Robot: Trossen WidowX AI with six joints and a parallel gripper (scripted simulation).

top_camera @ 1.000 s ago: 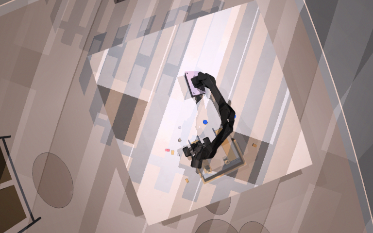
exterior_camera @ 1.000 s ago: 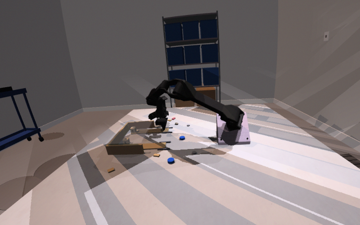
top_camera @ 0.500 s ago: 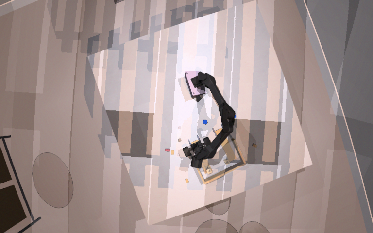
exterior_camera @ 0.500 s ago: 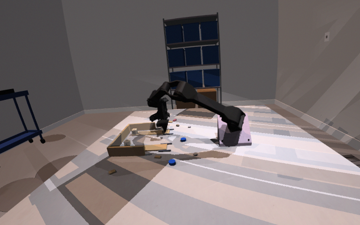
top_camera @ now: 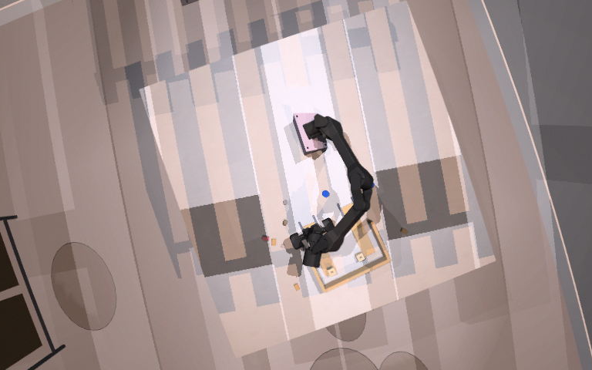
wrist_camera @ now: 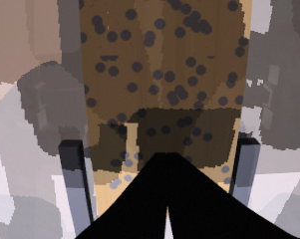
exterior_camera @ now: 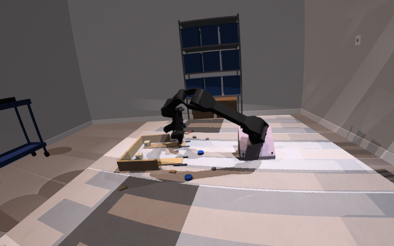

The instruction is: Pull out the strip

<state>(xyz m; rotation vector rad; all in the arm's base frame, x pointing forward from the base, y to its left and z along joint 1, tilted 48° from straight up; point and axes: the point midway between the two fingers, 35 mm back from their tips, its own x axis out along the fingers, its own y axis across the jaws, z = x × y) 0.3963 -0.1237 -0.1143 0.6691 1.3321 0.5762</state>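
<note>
An open-fronted wooden frame (top_camera: pixel 356 276) (exterior_camera: pixel 138 166) holds two strips. One pale cube (top_camera: pixel 331 271) (exterior_camera: pixel 146 143) rests at the inner end of the far strip (exterior_camera: pixel 159 145) (wrist_camera: pixel 140 50), which is dotted with dark spots in the wrist view. Another pale cube (top_camera: pixel 360 257) (exterior_camera: pixel 139 155) is at the inner end of the near strip (top_camera: pixel 362 238) (exterior_camera: pixel 170 160). I cannot tell which cube bears the label. My gripper (exterior_camera: pixel 179 142) (wrist_camera: pixel 165 162) is shut and empty, pointing down over the outer end of the far strip. Its fingertips hide part of that strip; contact cannot be told.
Dark rods (wrist_camera: pixel 71 174) (wrist_camera: pixel 248 169) flank the far strip. A blue disc (top_camera: pixel 325 193) (exterior_camera: pixel 200 152) lies between the frame and the pink base plate (top_camera: pixel 301 132) (exterior_camera: pixel 269 143). Another blue disc (exterior_camera: pixel 188 177) lies nearer. Small blocks and pebbles are scattered around, including a red block (top_camera: pixel 265 237).
</note>
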